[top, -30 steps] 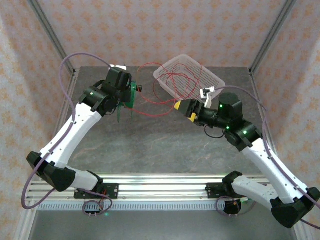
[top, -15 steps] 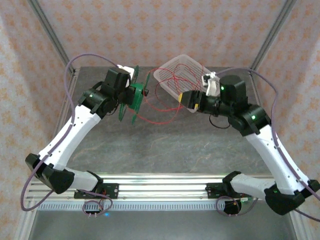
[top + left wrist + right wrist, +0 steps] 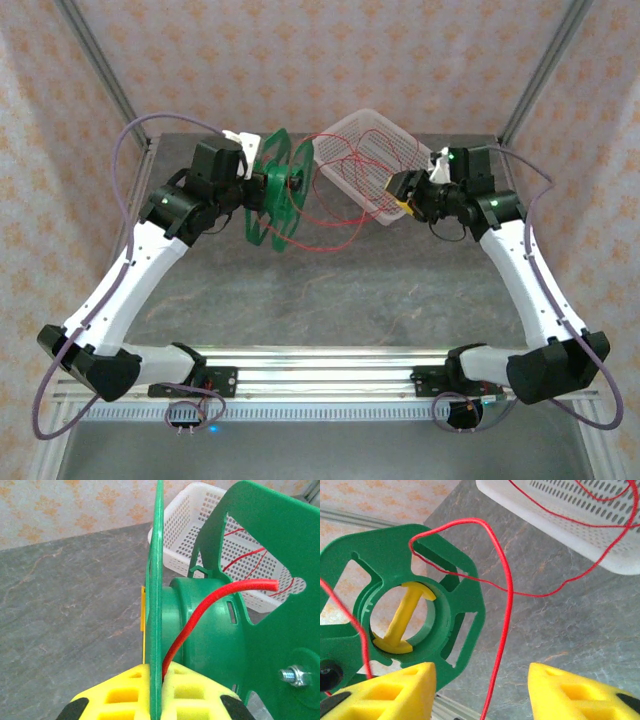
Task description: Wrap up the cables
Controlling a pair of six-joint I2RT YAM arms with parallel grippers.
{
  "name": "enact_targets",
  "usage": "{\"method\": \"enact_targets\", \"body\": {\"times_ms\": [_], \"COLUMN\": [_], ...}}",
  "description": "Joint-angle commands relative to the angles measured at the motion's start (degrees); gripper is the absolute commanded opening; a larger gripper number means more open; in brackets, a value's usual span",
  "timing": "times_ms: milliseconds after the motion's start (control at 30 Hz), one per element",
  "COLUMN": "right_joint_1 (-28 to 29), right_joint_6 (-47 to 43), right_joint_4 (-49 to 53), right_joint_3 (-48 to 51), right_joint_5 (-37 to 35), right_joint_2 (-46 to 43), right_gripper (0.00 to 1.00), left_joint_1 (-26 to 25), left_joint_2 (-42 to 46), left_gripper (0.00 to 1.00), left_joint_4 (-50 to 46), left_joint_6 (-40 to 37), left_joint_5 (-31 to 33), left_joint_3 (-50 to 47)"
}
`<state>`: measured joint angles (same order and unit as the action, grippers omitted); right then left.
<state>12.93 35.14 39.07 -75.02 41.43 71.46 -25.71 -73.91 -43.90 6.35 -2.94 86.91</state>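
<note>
Winding barely begun: red wire loose beside the reel

The cables point(image 3: 250, 585) put one end on the green reel point(image 3: 275, 195) core. The rest trails beyond it into the white basket point(image 3: 185, 520), so nearly all the winding looks left. The left gripper point(image 3: 156, 690) clamps the reel's flange, and the right gripper point(image 3: 481, 680), facing the reel, stands apart around a strand.

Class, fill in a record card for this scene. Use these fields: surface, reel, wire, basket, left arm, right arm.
surface: grey stone-patterned table
reel: green reel, held upright by one flange
wire: red wire, one end at the reel's hub, loose loops lying in the basket
basket: white basket with perforated walls, on the far side of the table
left arm: left gripper shut on the reel's flange
right arm: right gripper open, the wire passing between its fingers
</note>
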Motion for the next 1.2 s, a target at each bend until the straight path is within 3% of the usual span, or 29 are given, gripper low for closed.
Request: {"method": "enact_targets", "body": {"times_ms": [0,100,267,367,467,500,833,1167], "right_joint_1": [-0.1,-0.1,-0.1,-0.1,-0.2,-0.2,-1.6,-2.4], "right_joint_6": [4.2,7.2,8.9,11.9,12.4,12.0,3.8,0.1], "right_joint_4": [-6.2,-11.3,-14.4,-19.2,-20.6,-20.4,-7.7,0.4], "right_joint_3": [3.4,5.7,7.4,9.8,9.8,9.3,6.3,12.5], "right_joint_5": [3.3,5.1,6.3,7.8,6.6,5.2,-19.5,-29.6], "right_joint_2": [-0.4,0.0,1.6,2.1,1.5,0.7,-12.1,-13.1], "right_gripper": [0.56,0.58,0.52,0.32,0.02,0.00,0.00,0.00], "left_joint_1": [0.7,0.7,0.8,0.9,1.5,1.8,7.5,14.8], "left_joint_2": [2.2,2.3,2.6,2.7,2.6,2.6,0.7,0.6], "left_gripper": [0.00,0.00,0.00,0.00,0.00,0.00,0.00,0.00], "left_joint_4": [6.4,6.4,6.3,7.0,7.2,7.0,3.1,4.5], "left_joint_6": [2.4,2.9,3.6,5.0,6.9,7.3,11.3,21.4], "left_joint_5": [-2.5,-3.1,-3.6,-5.0,-6.4,-6.5,-3.7,-5.9], "left_joint_3": [-0.1,-0.1,0.1,-0.1,-0.2,-0.3,-0.7,2.6]}}
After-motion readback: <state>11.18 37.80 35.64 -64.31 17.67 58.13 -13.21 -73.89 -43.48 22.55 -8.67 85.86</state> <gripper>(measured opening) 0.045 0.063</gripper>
